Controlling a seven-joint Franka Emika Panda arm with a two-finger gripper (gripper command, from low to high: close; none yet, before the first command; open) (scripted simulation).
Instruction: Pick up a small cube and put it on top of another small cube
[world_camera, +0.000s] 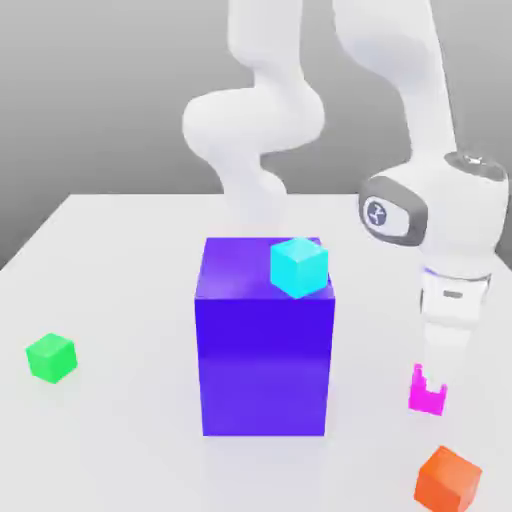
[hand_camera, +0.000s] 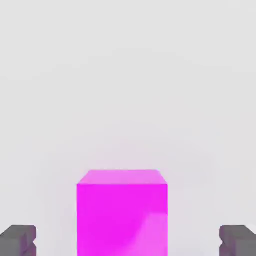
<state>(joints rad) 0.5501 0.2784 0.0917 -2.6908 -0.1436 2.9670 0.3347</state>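
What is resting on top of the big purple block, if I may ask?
A cyan cube rests on the top of the purple block, near its front right corner; the surface beneath it is covered.

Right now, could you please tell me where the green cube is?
The green cube sits on the table at the exterior view's left, beside the big purple block.

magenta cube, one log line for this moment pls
claw: open | magenta cube: between fingers, not gripped | green cube: on table, nothing on top
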